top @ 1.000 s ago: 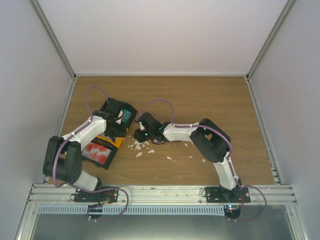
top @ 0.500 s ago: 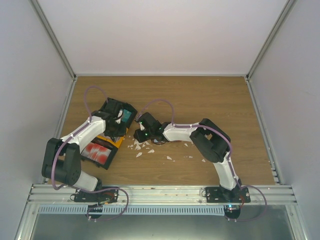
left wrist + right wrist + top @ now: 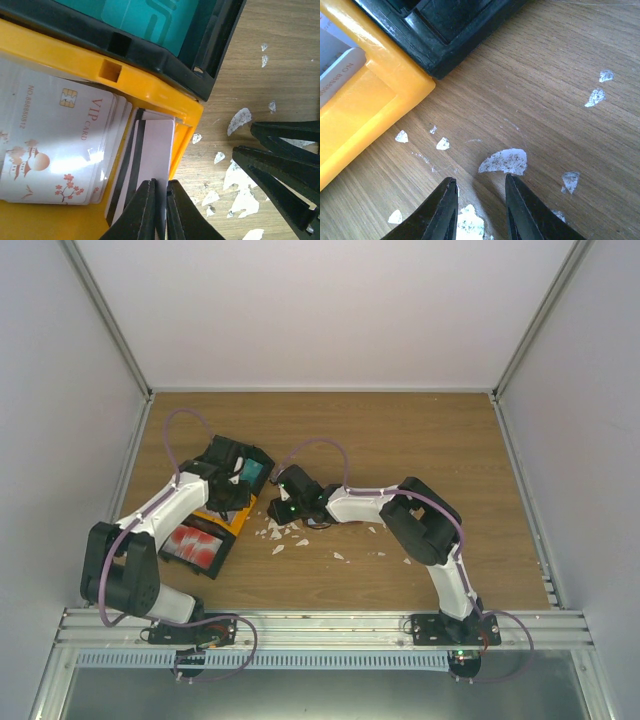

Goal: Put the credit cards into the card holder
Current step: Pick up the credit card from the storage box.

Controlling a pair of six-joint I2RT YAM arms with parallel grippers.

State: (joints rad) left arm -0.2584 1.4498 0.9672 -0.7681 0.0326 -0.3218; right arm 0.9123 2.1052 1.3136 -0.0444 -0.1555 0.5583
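In the left wrist view my left gripper (image 3: 161, 187) is shut on the edge of a white credit card (image 3: 150, 145) with a black stripe. The card stands on edge at the right end of the orange tray compartment (image 3: 192, 127). Beside it lies a stack of white credit cards (image 3: 55, 140) with red marks. A teal card (image 3: 145, 20) lies in the black compartment. My right gripper (image 3: 480, 187) hangs open over bare wood and white scraps, with nothing between its fingers. From above, the left gripper (image 3: 232, 502) is over the tray and the right gripper (image 3: 283, 502) is just right of it. The card holder is in view.
The black-and-orange tray (image 3: 222, 530) sits at the table's left, with red cards (image 3: 193, 545) in its near compartment. White scraps (image 3: 285, 535) are scattered on the wood between the arms. The right gripper's fingers (image 3: 280, 165) are close to the tray's corner. Walls close in on both sides.
The left gripper's jaws have closed onto the standing card. The left arm's elbow has shifted slightly left. The right arm has stayed put.
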